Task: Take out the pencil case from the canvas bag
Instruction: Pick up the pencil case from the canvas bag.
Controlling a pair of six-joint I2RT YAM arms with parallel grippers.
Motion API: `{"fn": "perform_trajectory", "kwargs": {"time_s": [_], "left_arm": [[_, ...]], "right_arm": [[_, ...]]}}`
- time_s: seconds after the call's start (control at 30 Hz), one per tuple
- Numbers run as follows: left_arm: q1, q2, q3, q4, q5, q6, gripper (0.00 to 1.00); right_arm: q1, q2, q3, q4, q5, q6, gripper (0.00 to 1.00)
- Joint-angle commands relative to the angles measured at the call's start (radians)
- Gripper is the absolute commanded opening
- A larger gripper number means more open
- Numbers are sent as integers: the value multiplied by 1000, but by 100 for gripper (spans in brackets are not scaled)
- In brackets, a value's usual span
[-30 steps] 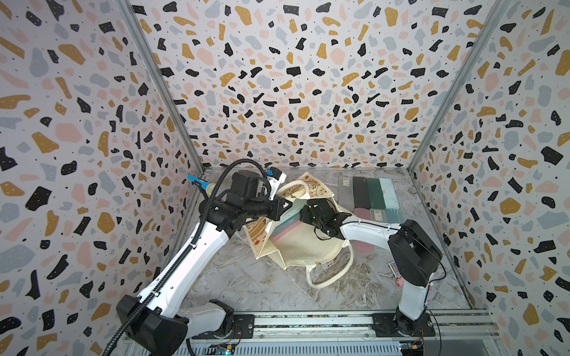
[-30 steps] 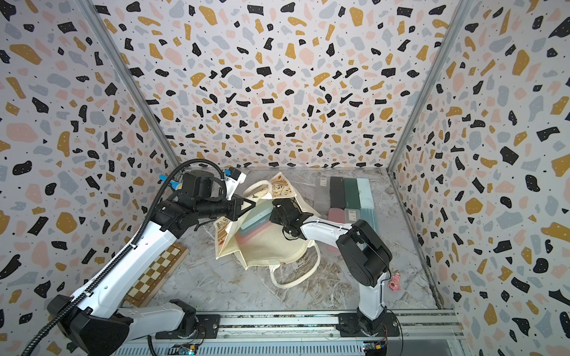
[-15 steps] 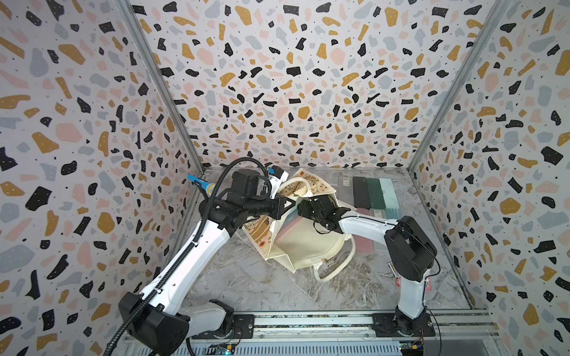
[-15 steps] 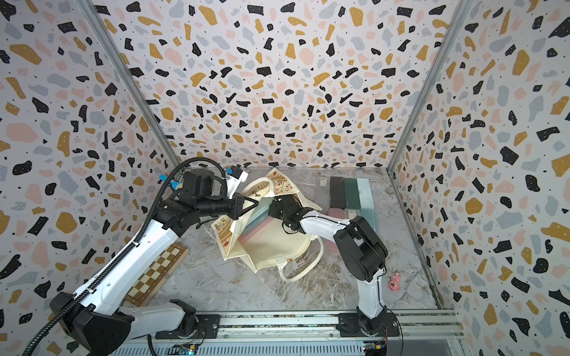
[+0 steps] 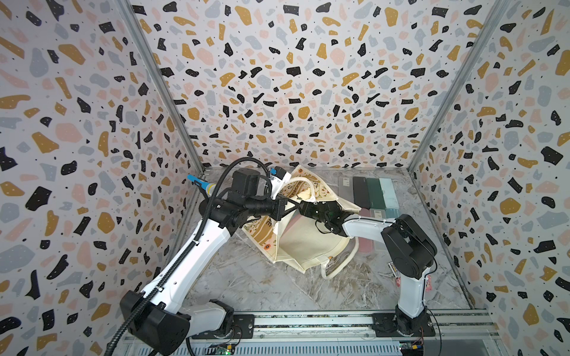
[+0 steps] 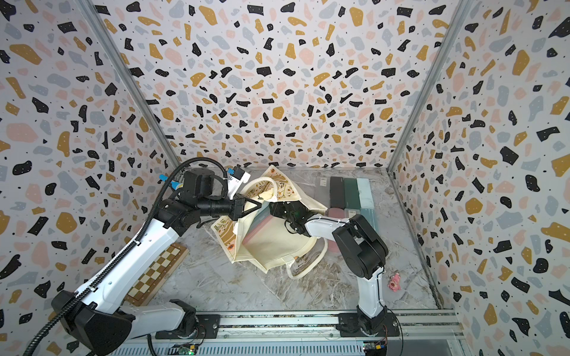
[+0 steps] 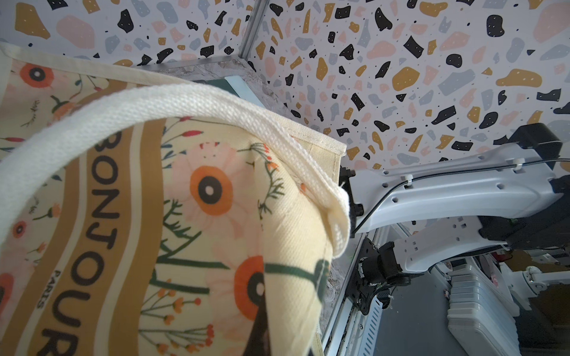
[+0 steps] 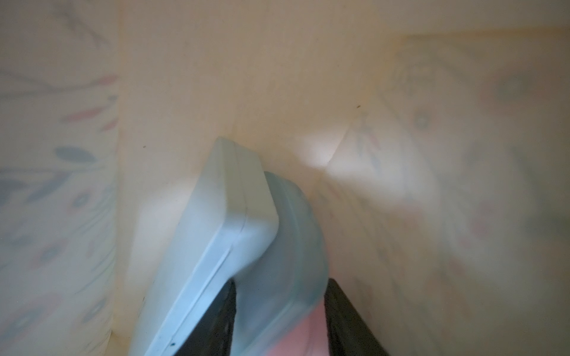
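Note:
The canvas bag (image 5: 308, 243) (image 6: 271, 246) lies on its side on the table, mouth open upward and toward the front right. My left gripper (image 5: 291, 204) (image 6: 260, 204) (image 7: 268, 333) is shut on the bag's rim and holds the mouth up beside the cream handle (image 7: 154, 101). My right gripper (image 6: 274, 209) (image 8: 279, 323) reaches inside the bag. Its black fingers (image 8: 342, 323) press both sides of a grey-blue pencil case (image 8: 287, 246). A light blue case (image 8: 216, 246) leans against it and a pink one (image 8: 296, 336) lies under it. Cases show in the bag's mouth (image 6: 260, 220).
Several more pencil cases (image 5: 370, 191) lie in a row at the back right, with a pink one (image 5: 365, 246) under the right arm. A chessboard (image 6: 157, 271) lies at the left and a small pink toy (image 6: 394, 282) at the right front.
The right gripper has pushed deeper into the bag and its jaws have narrowed onto the grey-blue case. The front of the bag has slid slightly right while the left gripper keeps its hold.

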Motion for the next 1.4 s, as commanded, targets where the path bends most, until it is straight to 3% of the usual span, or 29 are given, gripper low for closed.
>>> {"fn": "perform_trajectory", "kwargs": {"time_s": [0.0,0.2,0.57,0.8,1.07,1.37], "left_arm": [[-12,-40,43,-7,163,0,0],[-12,-34,40,-14,124,2,0],[-12,-20,50,-51,-19,-1,0],[-12,-6,60,-65,-188,-19,0],[-12,7,75,-51,-283,-46,0],[-12,14,91,-52,-443,-70,0]], "right_arm": [[-53,-62,-10,67,24,28,41],[-53,-95,-31,66,40,26,30],[-40,-156,-45,10,95,45,22],[14,-190,-47,-25,119,19,20],[126,-248,-65,-93,254,-88,20],[204,-357,-136,-74,309,-184,19]]}}
